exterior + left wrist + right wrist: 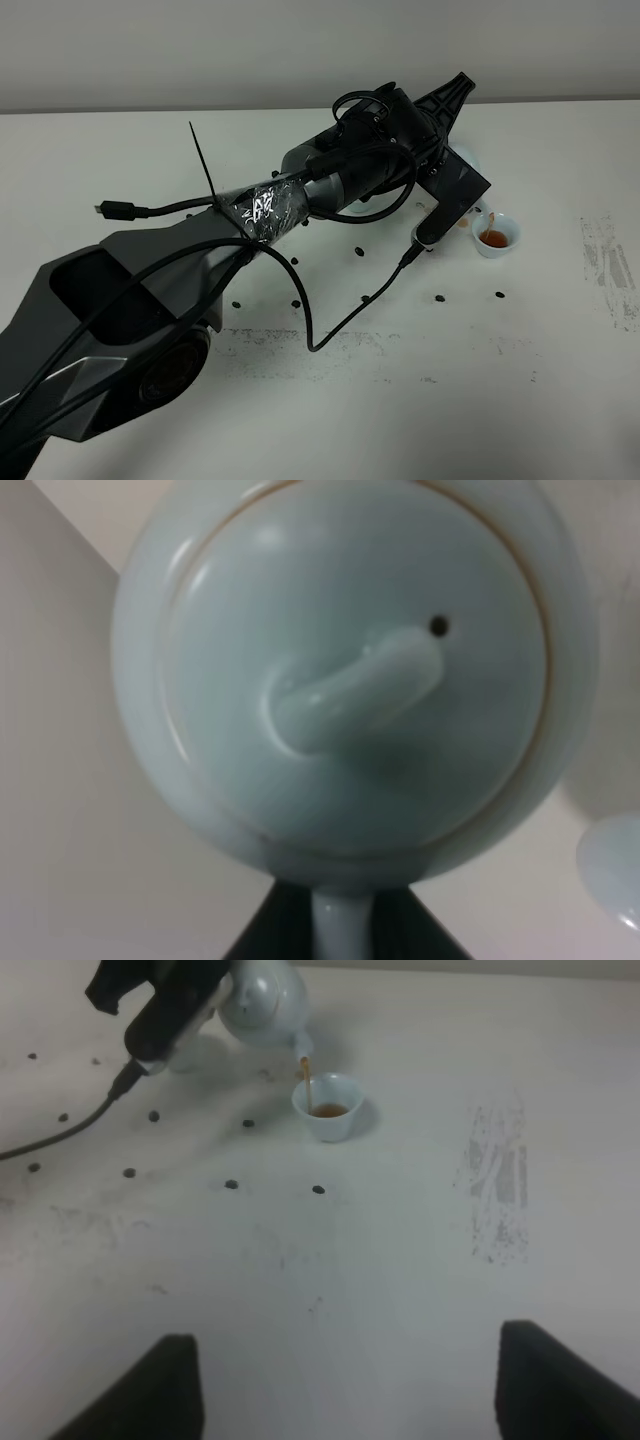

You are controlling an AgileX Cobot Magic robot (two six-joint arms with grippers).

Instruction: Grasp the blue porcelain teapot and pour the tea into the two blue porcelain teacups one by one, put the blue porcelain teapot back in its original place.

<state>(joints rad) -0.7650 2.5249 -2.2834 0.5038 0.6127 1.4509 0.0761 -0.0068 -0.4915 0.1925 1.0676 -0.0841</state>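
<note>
— Teapot [262, 1000] location?
— Upper middle of the high view, mostly hidden under the left arm [330, 185]. It hangs tilted above the surface [330, 420], spout [300, 1048] down over a cup [496, 234] just to its lower right.
— Held by what?
— Left end effector [340, 945], clamped tight on the loop handle [337, 920], which shows pale between the dark jaws. The lid [350, 680] fills the left wrist view.
— Tea coming out?
— Yes, a thin brown stream [308, 1078] runs from the spout into the cup, which has brown tea in its bottom.
— Right end effector [345, 1390]?
— Fingers [150, 1390] spread wide, nothing between them, well apart from cup and teapot.
— Anything else on the surface?
— Dark specks [232, 1184] scattered around the cup, and a scuffed patch [605, 265] near the right edge of the high view.
</note>
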